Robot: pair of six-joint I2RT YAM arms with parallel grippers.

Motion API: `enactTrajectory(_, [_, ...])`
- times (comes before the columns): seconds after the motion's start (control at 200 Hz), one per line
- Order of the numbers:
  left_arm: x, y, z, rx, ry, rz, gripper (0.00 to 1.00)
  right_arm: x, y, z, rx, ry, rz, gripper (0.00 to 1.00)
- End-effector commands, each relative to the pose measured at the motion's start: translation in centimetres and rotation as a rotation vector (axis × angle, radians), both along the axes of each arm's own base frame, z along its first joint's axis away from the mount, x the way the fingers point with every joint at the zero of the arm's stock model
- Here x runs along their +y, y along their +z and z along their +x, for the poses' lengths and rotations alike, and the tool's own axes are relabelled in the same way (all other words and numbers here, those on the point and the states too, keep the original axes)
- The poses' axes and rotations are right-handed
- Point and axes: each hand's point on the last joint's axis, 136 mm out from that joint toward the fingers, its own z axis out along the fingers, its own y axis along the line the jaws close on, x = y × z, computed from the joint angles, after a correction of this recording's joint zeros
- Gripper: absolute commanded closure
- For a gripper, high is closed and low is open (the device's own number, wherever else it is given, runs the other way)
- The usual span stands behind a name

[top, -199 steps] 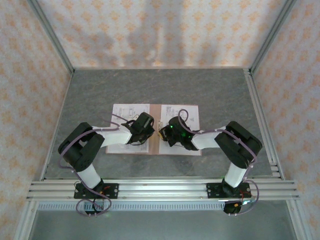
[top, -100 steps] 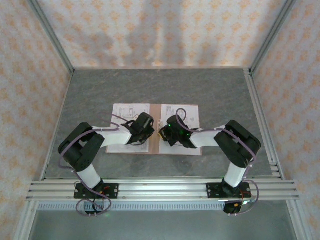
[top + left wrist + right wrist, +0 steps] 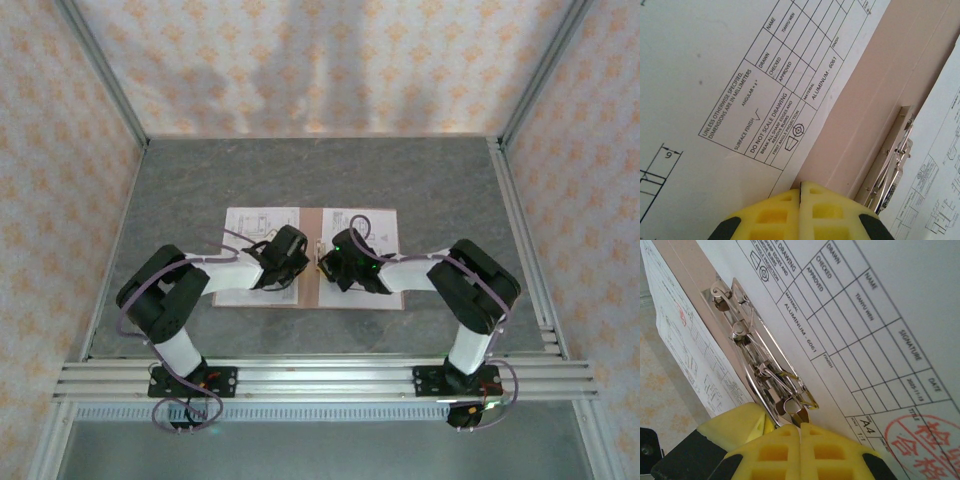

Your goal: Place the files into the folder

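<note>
The salmon folder lies open on the table, with a printed white file on its left half and another on its right half. My left gripper is shut and empty, its tips resting where the left sheet meets the bare folder card. My right gripper is shut too. Its tips touch the lever end of the metal clip along the centre fold, beside the right sheet.
The folder sits mid-table on a grey mat. Aluminium rails run along the near edge and the right side. Patterned walls enclose the back and sides. The two grippers nearly meet over the fold; one left finger shows in the right wrist view.
My right gripper has turned a little, its tips staying by the centre fold and the clip. The left arm and the papers have stayed put.
</note>
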Motion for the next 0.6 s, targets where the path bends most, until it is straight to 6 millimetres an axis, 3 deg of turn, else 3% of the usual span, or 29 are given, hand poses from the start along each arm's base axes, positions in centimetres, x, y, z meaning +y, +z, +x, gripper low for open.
enactTrajectory(0.0, [3.4,-3.2,-2.4,0.113,0.043,0.128,1.00,-8.0,-8.5,-4.9,0.243,-0.049,-0.355,1.00])
enactTrajectory(0.355, [3.5,-3.5,-2.5,0.120,0.044,0.139,1.00,-9.2,-8.2,-5.0,0.232,-0.019,-0.436,1.00])
enactTrajectory(0.595, [3.7,-3.5,-2.5,0.121,0.045,0.139,1.00,-9.8,-9.2,-5.3,0.252,-0.004,-0.470,1.00])
